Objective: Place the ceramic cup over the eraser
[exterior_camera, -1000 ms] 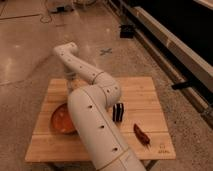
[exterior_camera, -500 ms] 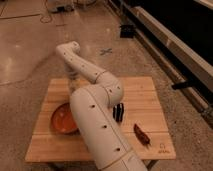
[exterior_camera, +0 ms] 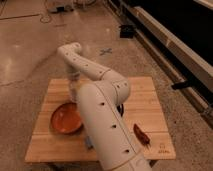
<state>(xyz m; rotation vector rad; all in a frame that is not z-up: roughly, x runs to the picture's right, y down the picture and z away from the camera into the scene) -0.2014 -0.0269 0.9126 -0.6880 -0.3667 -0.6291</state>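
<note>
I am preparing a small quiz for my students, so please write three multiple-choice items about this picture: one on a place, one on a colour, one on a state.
1. Where is the gripper?
A. over the far left part of the wooden table, behind the bowl
B. over the floor at the right
C. inside the bowl

2. What colour is the bowl?
A. blue
B. orange-red
C. green

3. How is the bowl?
A. lifted in the air
B. lying on the floor
C. resting on the wooden table

Key: 1 A, the gripper hangs just beyond the bowl's far rim; 2 B, its inside shows orange-red; 3 C, it sits on the boards at the left.
</note>
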